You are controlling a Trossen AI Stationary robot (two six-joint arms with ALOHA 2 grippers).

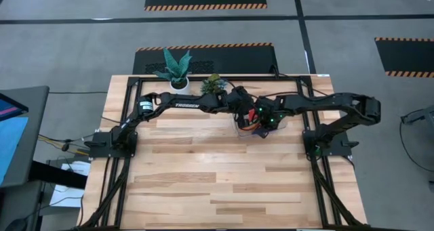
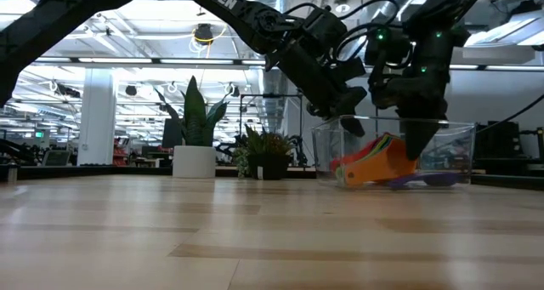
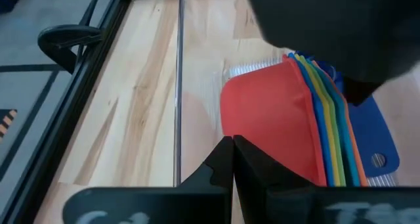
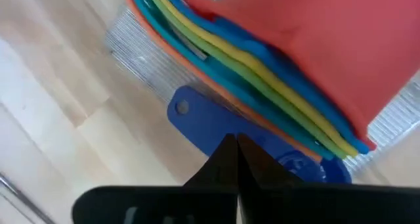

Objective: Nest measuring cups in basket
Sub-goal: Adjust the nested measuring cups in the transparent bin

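Measuring cups: nested stack, red outermost, lying tilted on its side inside the clear basket at the table's far edge. Left gripper and right gripper: both pinched closed, empty, poised over the stack. Advice: nudge gently with closed tips to settle the stack flat, without shoving the light basket.

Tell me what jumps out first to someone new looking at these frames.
The nested stack of measuring cups, red outermost, lying tilted in the clear basket at the table's far middle. Both dark arms converge there: the left end effector and right end effector are shut above it. Two potted plants stand at the far edge.
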